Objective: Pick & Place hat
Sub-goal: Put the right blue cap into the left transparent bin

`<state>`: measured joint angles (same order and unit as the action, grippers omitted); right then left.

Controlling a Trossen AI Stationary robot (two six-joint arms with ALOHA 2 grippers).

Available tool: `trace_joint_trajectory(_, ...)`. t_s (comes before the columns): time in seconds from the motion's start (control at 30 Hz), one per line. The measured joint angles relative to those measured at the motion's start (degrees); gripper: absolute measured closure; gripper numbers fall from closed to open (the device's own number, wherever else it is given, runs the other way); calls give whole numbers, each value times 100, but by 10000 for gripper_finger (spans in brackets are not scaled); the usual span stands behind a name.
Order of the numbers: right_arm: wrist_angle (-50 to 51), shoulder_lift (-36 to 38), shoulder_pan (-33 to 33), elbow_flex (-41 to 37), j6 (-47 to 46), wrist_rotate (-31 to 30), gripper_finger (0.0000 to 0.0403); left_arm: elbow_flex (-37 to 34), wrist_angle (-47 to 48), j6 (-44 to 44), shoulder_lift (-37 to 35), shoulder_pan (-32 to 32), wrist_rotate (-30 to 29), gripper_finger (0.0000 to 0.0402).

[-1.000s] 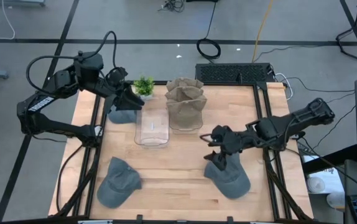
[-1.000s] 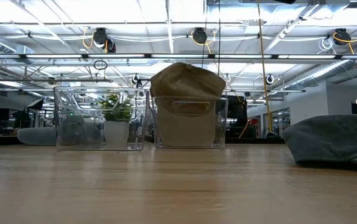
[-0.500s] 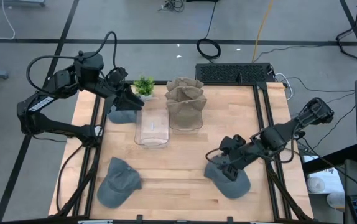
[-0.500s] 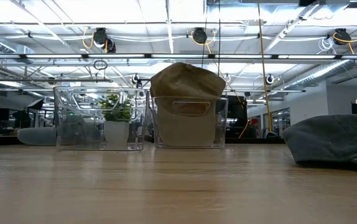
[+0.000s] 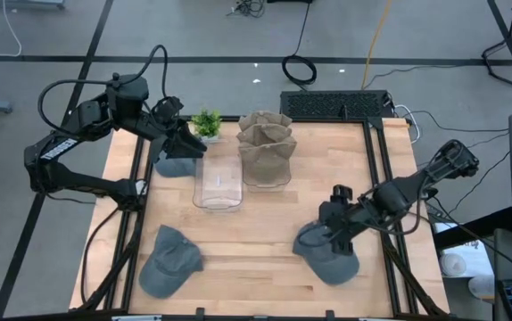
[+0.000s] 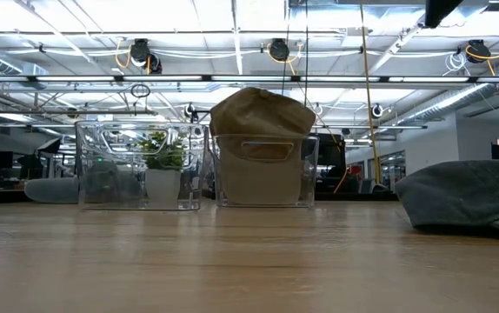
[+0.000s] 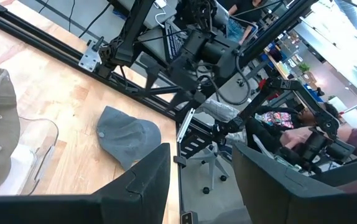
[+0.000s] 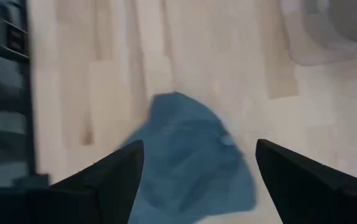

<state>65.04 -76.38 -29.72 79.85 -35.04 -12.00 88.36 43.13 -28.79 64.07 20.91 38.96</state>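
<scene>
While poised wide open over grey hat (image 5: 327, 254) on worktop (image 5: 256, 223): right end effector (image 5: 334, 234), best lowered squarely onto crown before closing; left end effector (image 5: 187, 145) part-open, empty, parked.

Three grey caps on wooden surface (image 5: 265, 267), plus tan ones.

Grey cap A (image 5: 327, 254): front-right, lying flat, crown button up (seen in right wrist view), directly under right hand.

Grey cap B (image 5: 169, 261): front-left, flat, lying free.

Grey cap C (image 5: 177, 166): back-left, just beside empty clear bin (image 5: 218, 185), partly hidden by left arm.

Tan caps (image 5: 266, 143): stacked, filling second clear bin (image 5: 268, 169), top crown rising above rim in low view.
</scene>
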Motion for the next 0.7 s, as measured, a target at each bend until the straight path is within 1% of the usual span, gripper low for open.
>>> trace_joint_trajectory(0.13,167,-2,159,0,594,0,106,0,0,-1,0,0,-2,220)
trace_joint_trajectory(0.3,104,-4,404,-71,1451,-15,106,0,2,-1,0,0,-2,220)
trace_joint_trajectory(0.4,73,-9,595,-391,1691,33,106,0,2,-1,0,0,-3,220)
trace_joint_trajectory(0.53,-89,-9,744,-977,1996,301,106,0,4,-7,0,0,-4,220)
trace_joint_trajectory(0.67,-354,-11,849,-1592,2076,339,106,0,14,-3,0,0,-2,220)
trace_joint_trajectory(0.7,-402,-9,900,-1732,2057,447,106,0,26,-3,0,0,-2,220)
